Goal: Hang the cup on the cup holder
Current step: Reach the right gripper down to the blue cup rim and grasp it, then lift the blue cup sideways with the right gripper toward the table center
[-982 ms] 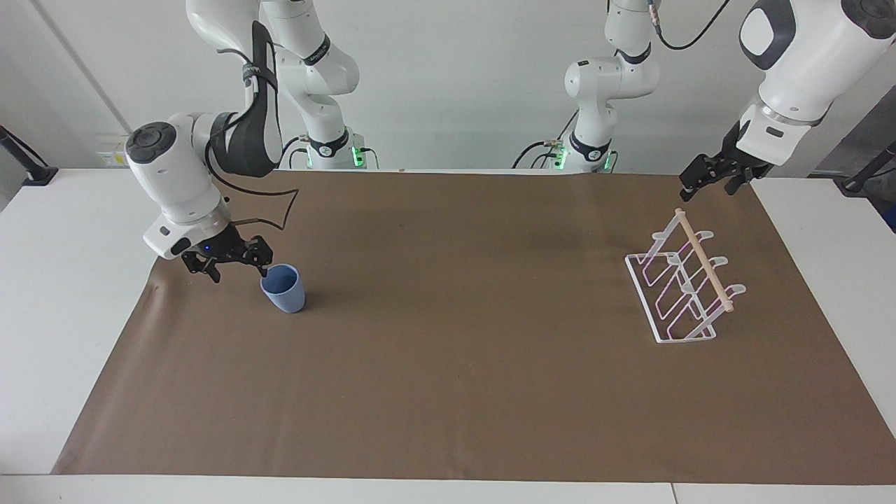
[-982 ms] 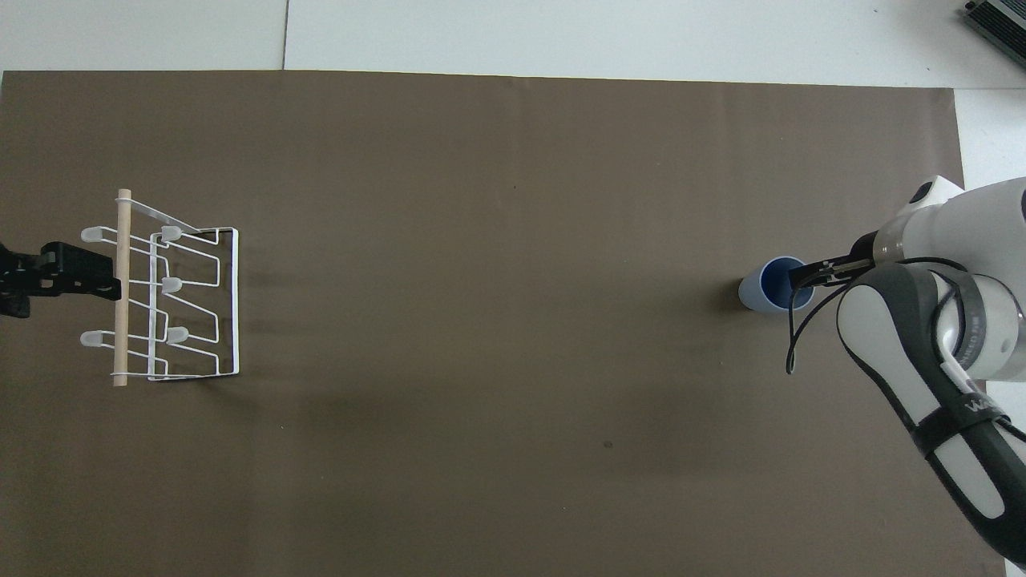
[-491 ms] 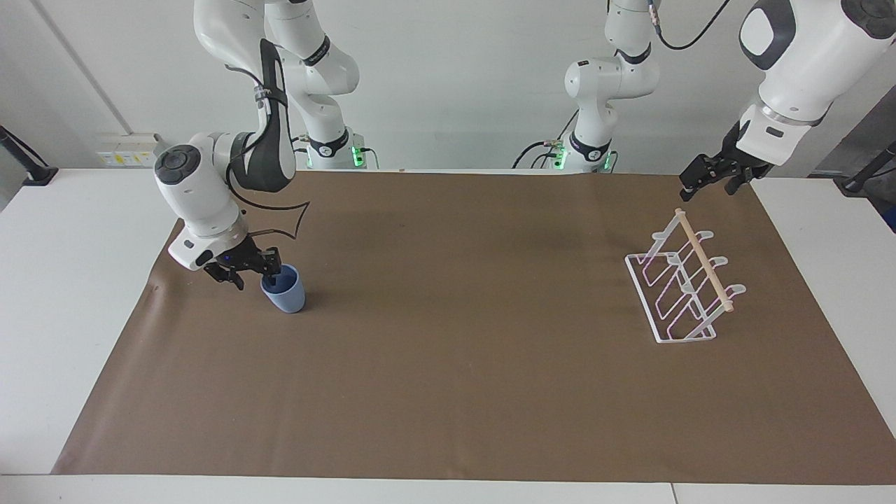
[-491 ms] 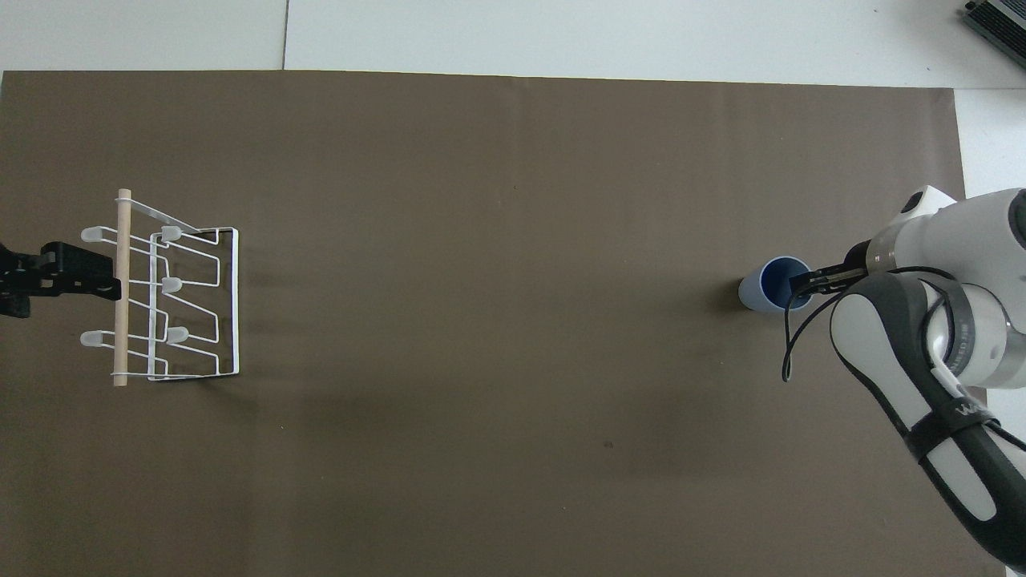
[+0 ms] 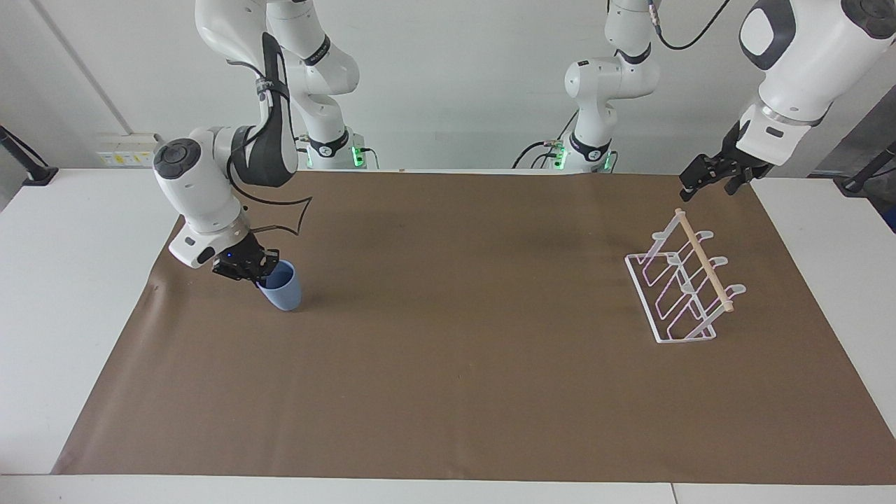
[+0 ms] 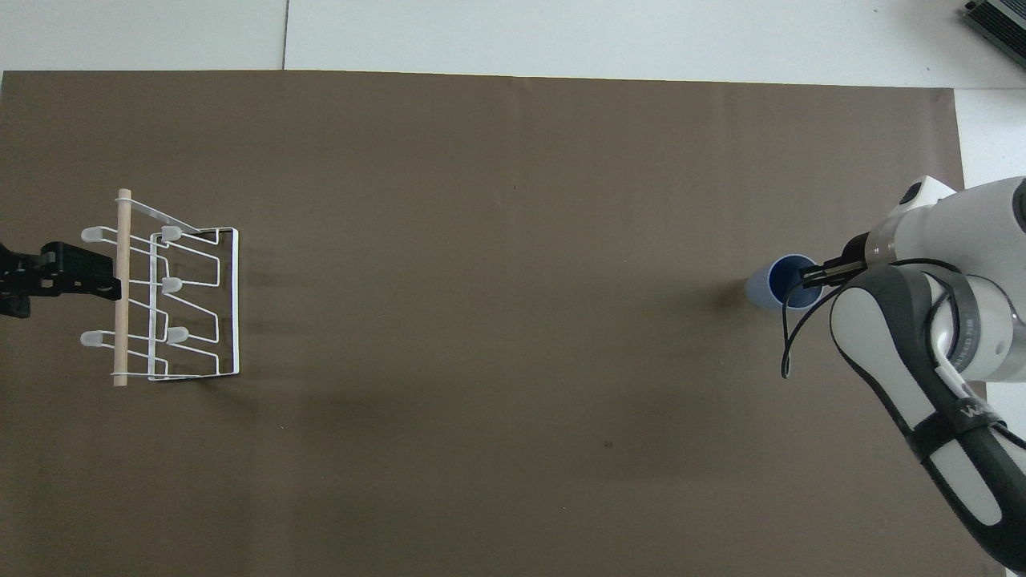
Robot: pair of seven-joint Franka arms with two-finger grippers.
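Observation:
The light-blue cup (image 5: 282,289) (image 6: 779,282) is at the right arm's end of the brown mat, upright, its mouth facing up. My right gripper (image 5: 260,271) (image 6: 808,278) is shut on the cup's rim, one finger inside the mouth. The white wire cup holder (image 5: 682,287) (image 6: 164,296) with its wooden dowel stands at the left arm's end of the mat. My left gripper (image 5: 705,180) (image 6: 48,272) hangs in the air beside the holder's dowel side, waiting, its fingers open and holding nothing.
A brown mat (image 5: 448,350) covers most of the white table. The right arm's dark cable (image 6: 793,336) loops down by the cup.
The right gripper has closed on the cup's rim and the cup has shifted slightly toward the arm. The left arm has not moved.

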